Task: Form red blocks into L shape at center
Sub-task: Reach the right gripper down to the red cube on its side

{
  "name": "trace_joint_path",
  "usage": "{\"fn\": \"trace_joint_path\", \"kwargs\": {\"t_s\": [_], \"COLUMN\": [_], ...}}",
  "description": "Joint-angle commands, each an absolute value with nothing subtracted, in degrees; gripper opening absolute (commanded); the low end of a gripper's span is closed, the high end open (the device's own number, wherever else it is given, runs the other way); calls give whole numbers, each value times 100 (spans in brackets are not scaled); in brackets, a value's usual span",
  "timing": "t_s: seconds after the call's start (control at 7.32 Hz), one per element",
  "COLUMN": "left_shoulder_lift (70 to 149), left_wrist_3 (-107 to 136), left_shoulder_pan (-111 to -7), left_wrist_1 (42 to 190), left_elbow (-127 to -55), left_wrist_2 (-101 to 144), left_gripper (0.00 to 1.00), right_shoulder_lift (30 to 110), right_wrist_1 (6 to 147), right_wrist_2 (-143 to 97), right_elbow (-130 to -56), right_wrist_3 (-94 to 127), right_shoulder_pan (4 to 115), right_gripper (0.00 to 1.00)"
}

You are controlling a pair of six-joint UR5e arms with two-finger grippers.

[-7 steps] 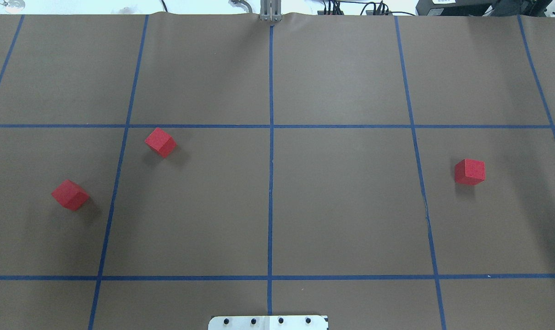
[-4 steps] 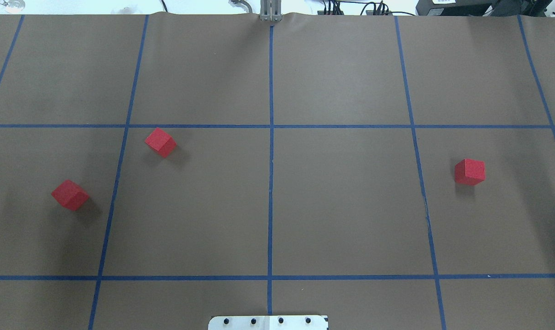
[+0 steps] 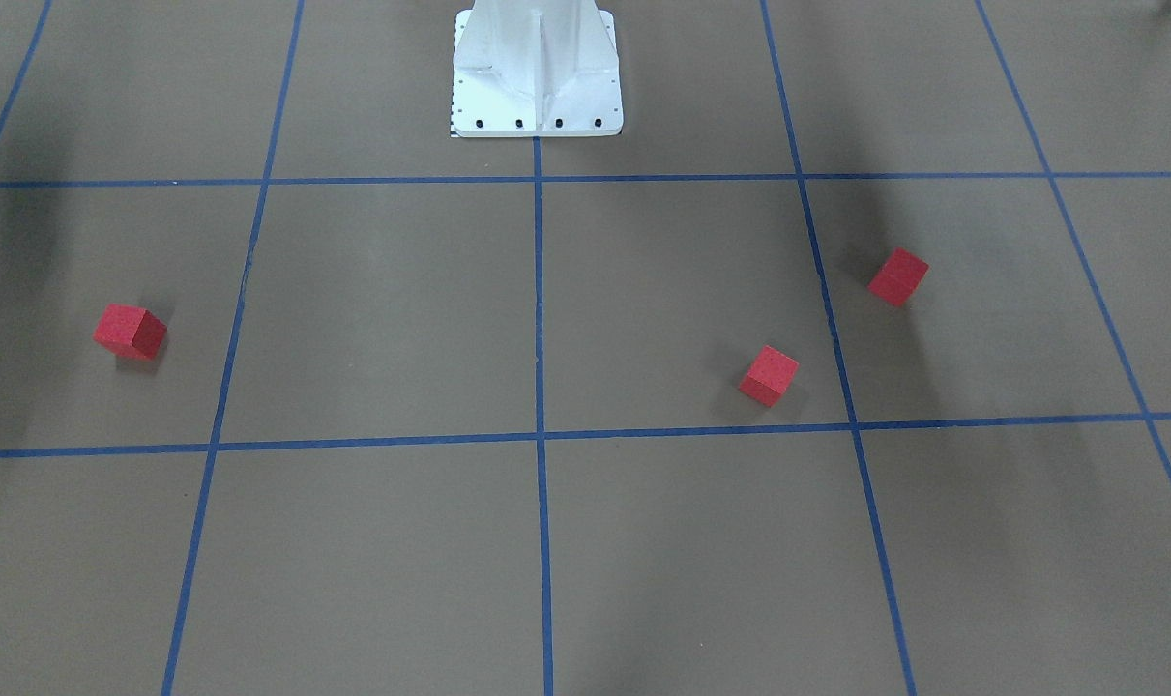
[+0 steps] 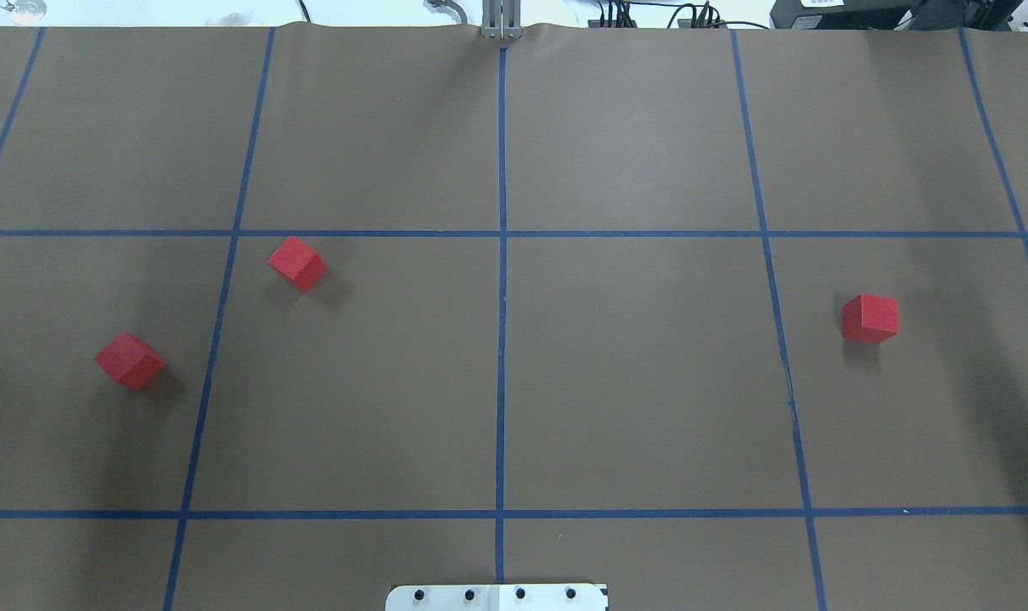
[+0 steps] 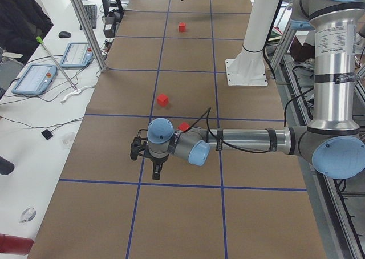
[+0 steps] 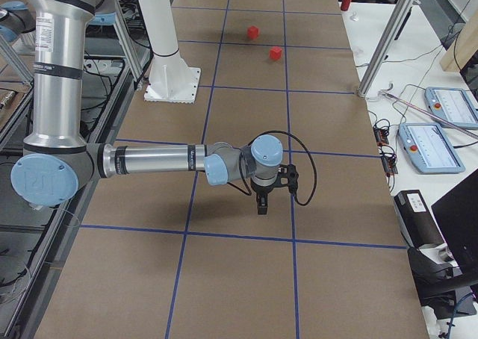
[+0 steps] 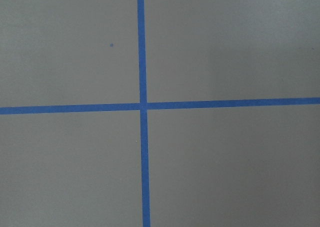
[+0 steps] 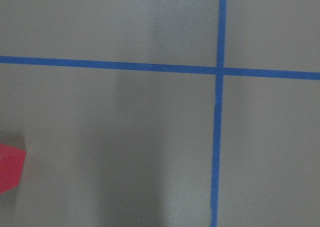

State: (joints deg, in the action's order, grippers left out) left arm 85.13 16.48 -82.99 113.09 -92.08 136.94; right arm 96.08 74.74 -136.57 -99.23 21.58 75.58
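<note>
While red blocks (image 4: 297, 263) lie apart, white base (image 4: 497, 596) at edge, perhaps tablets (image 5: 34, 79) alongside.

The left arm (image 5: 245, 139) and right arm (image 6: 149, 160) wore brushed silver tubes with pale blue joint caps (image 5: 161, 129). Behind the fingers (image 5: 157, 169) of the black left gripper (image 5: 157, 174), a thin black cable (image 5: 207, 108) looped off the wrist. Farther back from them, a printed label (image 5: 336, 42) wrapped the left arm, and black screws (image 3: 518, 124) dotted the white pedestal (image 3: 537, 58).

The 3 red blocks (image 4: 298, 263) are shown plain and matte; the table (image 4: 649, 382) is covered in brown, gridded with blue tape lines (image 4: 502, 339); the base plate (image 4: 497, 597) is white.
</note>
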Motion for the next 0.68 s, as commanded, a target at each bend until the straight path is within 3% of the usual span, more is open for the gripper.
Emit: {"fn": "trace_joint_path", "kwargs": {"t_s": [0.0,0.55], "left_shoulder_lift": [8508,8508], "left_wrist_3": [1652,1644], "left_shoulder_pan": [-8297,-8297], "left_wrist_1": [11434,11461], "left_elbow": [-9202,-9211], "left_wrist_2": [13737,13746], "left_gripper": [100,100], "right_shoulder_lift": [9580,9422], "right_wrist_1": [5844,5572], "right_wrist_2": [-13179,-12684], "right_elbow": [-9949,-10028], "right_wrist_3": [4891,6509], "right_shoulder_pan": [6518,5513], "right_gripper": [99,99]}}
